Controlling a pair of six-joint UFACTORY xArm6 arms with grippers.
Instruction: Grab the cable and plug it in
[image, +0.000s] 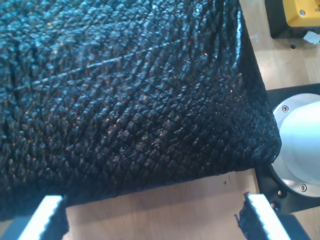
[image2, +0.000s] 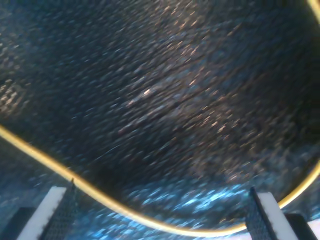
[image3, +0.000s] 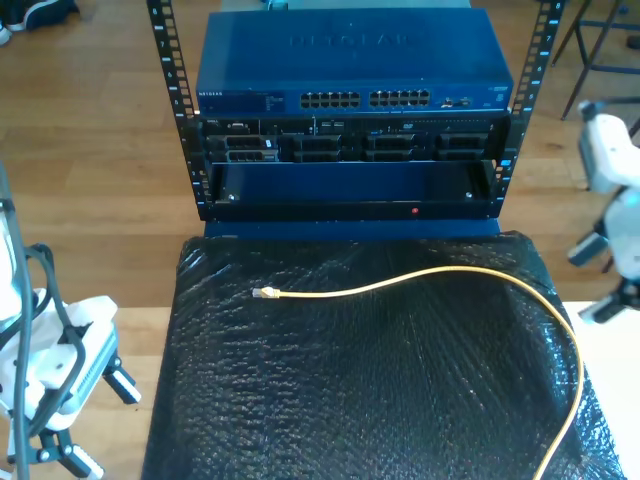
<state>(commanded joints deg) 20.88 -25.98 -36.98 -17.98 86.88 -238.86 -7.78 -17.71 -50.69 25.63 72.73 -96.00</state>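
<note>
My second gripper (image2: 160, 212) looks down through heavy blur; its fingers (image2: 52, 210) are spread wide with nothing between them, and the cable (image2: 95, 192) sweeps in a yellow curve just ahead of both fingertips, apart from them. Its ends run out of that frame, so I cannot see the plug there. In the exterior view the cable (image3: 470, 275) lies loose on the black mat (image3: 360, 390), the plug (image3: 264, 293) resting toward the exterior view's left, well short of the blue switch (image3: 350, 65) in the rack (image3: 350, 175). The far run drops off the frame's lower edge.

My first gripper (image: 152, 215) is also spread and empty, its fingers (image: 47, 217) hanging over bare table (image: 165, 205) just off the mat's edge (image: 150, 187), an arm base (image: 297, 142) beside them.
</note>
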